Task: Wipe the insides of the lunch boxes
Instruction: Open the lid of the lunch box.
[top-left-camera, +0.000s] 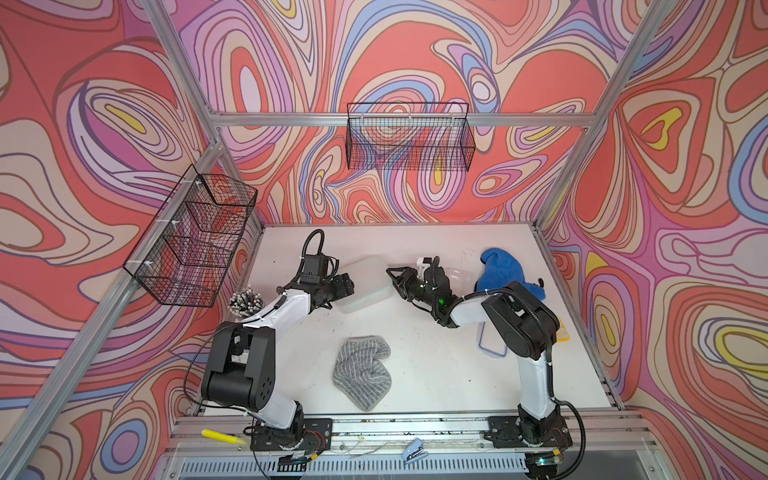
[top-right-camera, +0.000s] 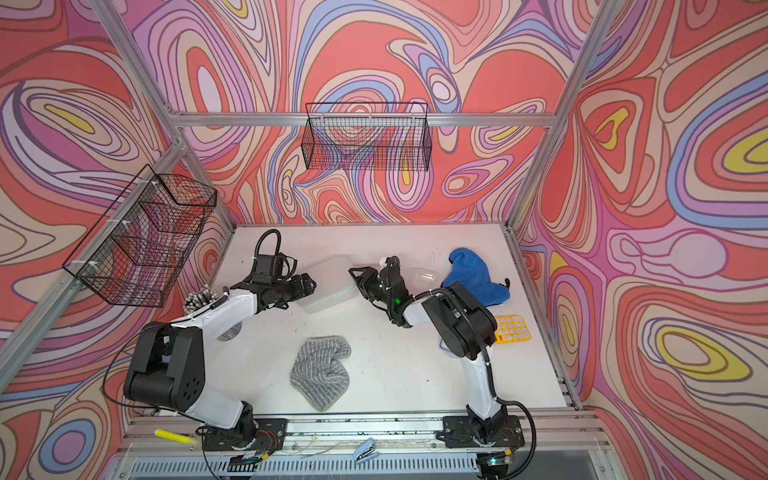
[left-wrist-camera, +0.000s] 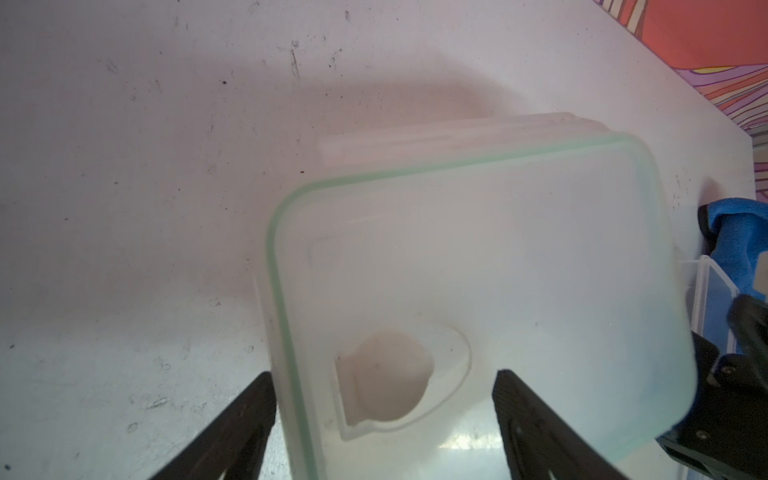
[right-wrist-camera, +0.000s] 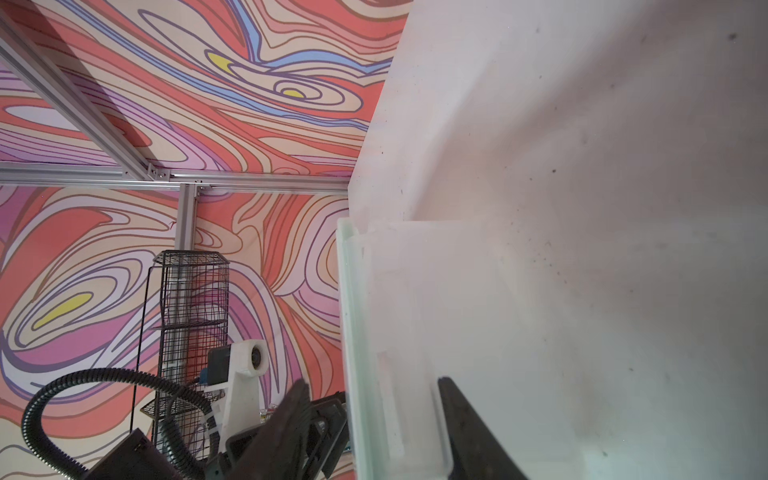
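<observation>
Two grippers meet at the large lunch box (top-left-camera: 368, 286), near the middle of the table (top-left-camera: 436, 374). The left gripper (top-left-camera: 350, 286) straddles one end, jaws wide. The right gripper (top-left-camera: 394, 280) reaches for the opposite end. The small lunch box (top-left-camera: 461, 275) sits beside the blue cloth (top-left-camera: 498, 266), toward the right edge.

A crumpled grey striped cloth (top-left-camera: 361, 372) lies mid-tabletop (top-left-camera: 436, 382); a blue fluffy cloth (top-left-camera: 500, 270) sits far right, near a yellow plastic calculator (top-right-camera: 513, 328). One black wire basket (top-left-camera: 409, 137) hangs on the back wall, a tiered wire basket (top-left-camera: 195, 237) on the left.
</observation>
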